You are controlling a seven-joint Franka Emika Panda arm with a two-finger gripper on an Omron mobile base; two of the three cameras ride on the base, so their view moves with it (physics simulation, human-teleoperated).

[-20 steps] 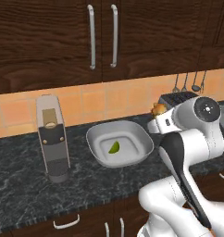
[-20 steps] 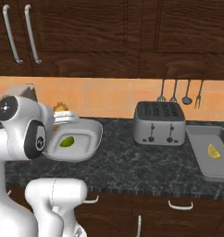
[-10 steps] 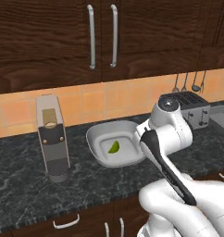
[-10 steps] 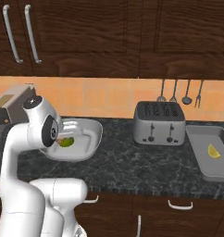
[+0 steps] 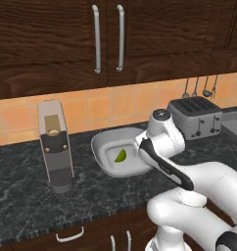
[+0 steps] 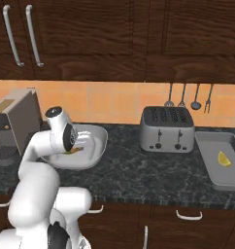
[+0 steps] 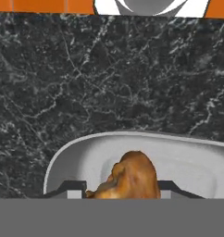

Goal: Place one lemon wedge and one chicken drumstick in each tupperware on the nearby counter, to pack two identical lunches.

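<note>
The chicken drumstick (image 7: 132, 178), lumpy and golden-brown, sits between my finger tips in the hand view, with my gripper (image 7: 123, 192) shut on it just above the rounded bowl-like tupperware (image 7: 81, 155). That tupperware (image 5: 103, 147) holds the yellow-green lemon wedge (image 5: 120, 156), and my arm hides its right side. The rectangular tupperware (image 6: 211, 168) lies at the far right of the counter (image 6: 139, 170) with the yellow lemon wedge (image 6: 224, 158) in it. A second drumstick is out of view.
A silver four-slot toaster (image 6: 167, 129) stands between the two containers. A tall grey coffee machine (image 5: 56, 145) stands left of the bowl. Utensils (image 6: 187, 95) hang on the orange tiled wall, under dark cabinets.
My hand has swung left from near the toaster and come down over the bowl-like tupperware, carrying the drumstick. The base has not moved.
</note>
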